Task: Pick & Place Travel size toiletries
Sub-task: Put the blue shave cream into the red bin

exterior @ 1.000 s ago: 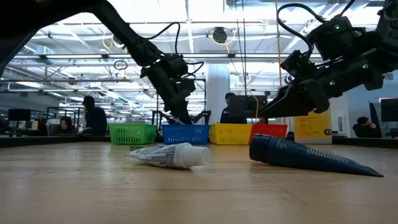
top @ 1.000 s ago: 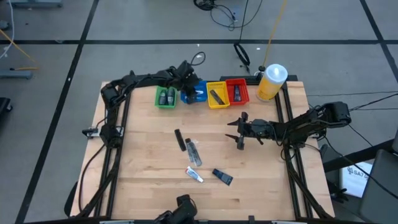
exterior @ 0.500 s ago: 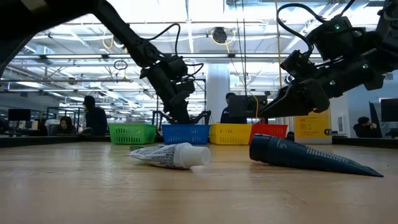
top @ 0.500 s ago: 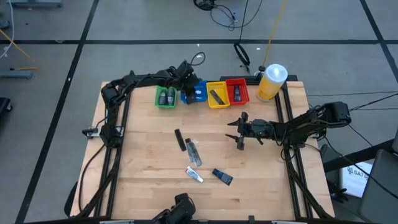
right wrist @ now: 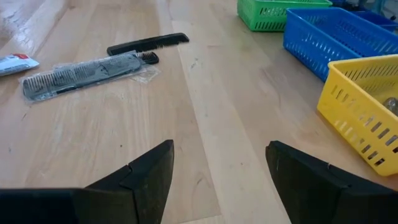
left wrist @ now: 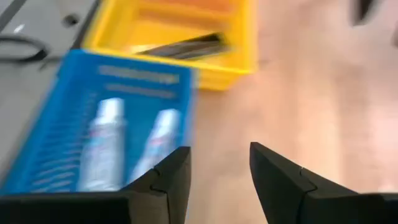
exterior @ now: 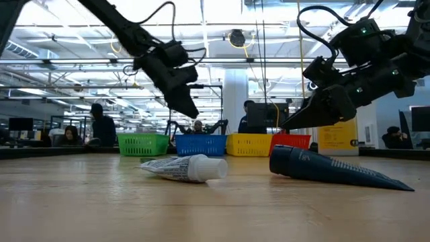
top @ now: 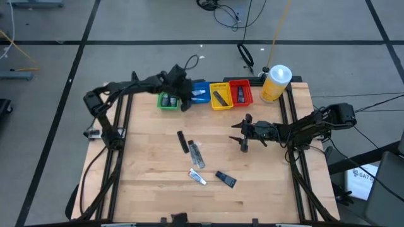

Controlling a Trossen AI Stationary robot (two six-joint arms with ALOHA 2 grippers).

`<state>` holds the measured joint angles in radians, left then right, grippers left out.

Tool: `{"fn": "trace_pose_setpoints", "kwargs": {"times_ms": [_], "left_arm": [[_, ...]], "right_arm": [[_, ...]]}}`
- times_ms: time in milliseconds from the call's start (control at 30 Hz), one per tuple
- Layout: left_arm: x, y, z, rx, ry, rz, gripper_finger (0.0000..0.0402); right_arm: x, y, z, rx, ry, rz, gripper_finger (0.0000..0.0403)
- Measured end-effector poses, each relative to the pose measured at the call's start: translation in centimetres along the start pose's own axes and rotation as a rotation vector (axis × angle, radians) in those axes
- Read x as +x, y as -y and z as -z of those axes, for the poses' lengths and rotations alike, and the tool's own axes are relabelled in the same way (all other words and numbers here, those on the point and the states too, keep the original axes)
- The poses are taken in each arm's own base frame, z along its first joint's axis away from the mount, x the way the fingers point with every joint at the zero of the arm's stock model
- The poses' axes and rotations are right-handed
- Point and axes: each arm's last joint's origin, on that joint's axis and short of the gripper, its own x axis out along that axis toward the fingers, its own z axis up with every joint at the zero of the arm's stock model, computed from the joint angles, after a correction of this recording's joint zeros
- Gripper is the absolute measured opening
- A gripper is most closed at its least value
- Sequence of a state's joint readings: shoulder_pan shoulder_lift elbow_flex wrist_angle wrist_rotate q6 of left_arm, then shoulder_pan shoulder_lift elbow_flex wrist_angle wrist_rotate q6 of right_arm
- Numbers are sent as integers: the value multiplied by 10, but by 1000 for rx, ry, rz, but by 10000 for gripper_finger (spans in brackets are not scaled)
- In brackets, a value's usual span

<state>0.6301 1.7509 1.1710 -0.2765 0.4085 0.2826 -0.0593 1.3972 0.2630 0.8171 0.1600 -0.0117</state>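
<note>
Left gripper (top: 184, 104) withdrawn from blue bin (top: 201, 92), seemingly empty

White tube (exterior: 183, 168) and dark tube (exterior: 329, 169) lying on the table (exterior: 80, 202) before green (exterior: 143, 144), blue (exterior: 200, 144), yellow (exterior: 248, 144) and red bins (exterior: 290, 141).

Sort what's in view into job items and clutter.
Job: black comb, wrapped comb, white tube and dark tube on the table; tubes in the blue bin; green bin, yellow bin, red bin.
Lying about: yellow bottle; floor cables.
</note>
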Motion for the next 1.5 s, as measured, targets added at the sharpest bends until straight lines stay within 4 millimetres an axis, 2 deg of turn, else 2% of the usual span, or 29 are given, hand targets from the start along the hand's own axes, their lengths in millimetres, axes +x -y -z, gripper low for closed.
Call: {"fn": "trace_pose_setpoints", "kwargs": {"times_ms": [233,433,633,767,900,1000,1100,1167,1300,1500], "left_arm": [[17,65,34,74,193,112,130],[31,127,51,165,259,130,114],[36,167,62,207,274,99,107],[35,181,66,217,299,138,106],[35,189,70,228,304,117,106],[35,191,70,222,304,93,106],[35,193,70,215,306,87,106],[35,194,71,216,305,88,106],[35,197,72,216,299,95,106],[35,198,71,210,304,98,106]], "right_arm": [[0,-1,-1,1,9,-6,247],[-1,-10,-2,-9,21,-48,247],[-3,-30,-12,-16,50,-132,247],[-4,-53,-27,-30,-10,-192,247],[-9,-85,-37,-32,-188,-211,247],[-13,-105,-45,54,-206,-289,247],[-19,-119,-44,207,-183,-416,247],[-21,-125,-42,242,-169,-435,247],[-21,-133,-33,209,-169,-368,255],[-6,-148,-23,133,-202,-344,302]]}}
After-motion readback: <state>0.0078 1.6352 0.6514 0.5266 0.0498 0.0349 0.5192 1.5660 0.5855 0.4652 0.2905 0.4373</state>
